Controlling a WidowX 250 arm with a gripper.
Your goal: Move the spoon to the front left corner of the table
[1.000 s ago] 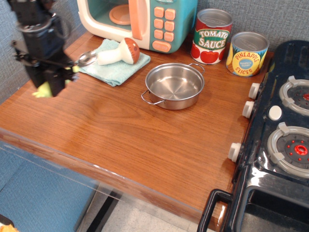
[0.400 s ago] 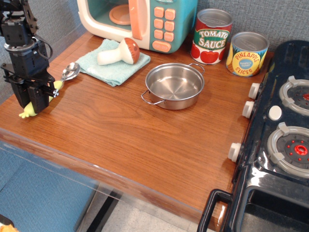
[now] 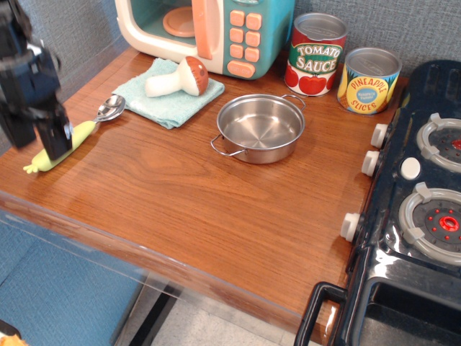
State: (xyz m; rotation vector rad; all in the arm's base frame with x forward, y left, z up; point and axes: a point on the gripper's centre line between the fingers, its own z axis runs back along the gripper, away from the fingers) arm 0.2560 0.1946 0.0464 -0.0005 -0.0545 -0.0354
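One spoon lies flat near the table's left edge, short of the front left corner, the gripper covering its handle with grip state indiscernible; judged placement step, requiring release or further forward travel.

Your arm appears only as its end effector and the housing above it, at the upper left of the frame, beside the left edge of the table. Almost the whole assembly is black. The housing is blocky, built from flat-sided sections with squared corners, and it carries glossy highlights on its upper faces. Two short, thick black fingers project from its underside. Motion blur softens the outlines, but you can make out a small pale spot on one finger.
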